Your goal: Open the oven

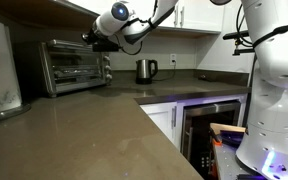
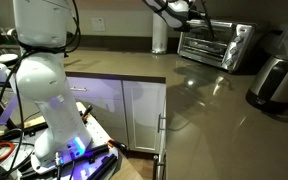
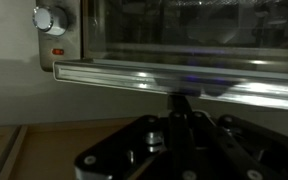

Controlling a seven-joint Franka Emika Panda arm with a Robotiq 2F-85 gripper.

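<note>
The oven (image 1: 72, 66) is a small silver toaster oven with a glass door, standing at the back of the counter; it also shows in an exterior view (image 2: 216, 45). Its door looks closed. In the wrist view the door's steel handle bar (image 3: 174, 78) runs across the picture, with the glass above it and a knob (image 3: 50, 18) at the upper left. My gripper (image 3: 180, 100) has its fingers pressed together, their tips at the top side of the handle bar. In both exterior views the gripper (image 1: 91, 40) (image 2: 197, 18) sits at the oven's top front edge.
A small steel kettle (image 1: 146, 70) stands on the counter beside the oven. A built-in dark glass-door appliance (image 1: 210, 125) sits under the counter. A white paper towel roll stands at the counter's near end. The robot's white base (image 2: 56, 148) stands on a metal plate by the cabinets.
</note>
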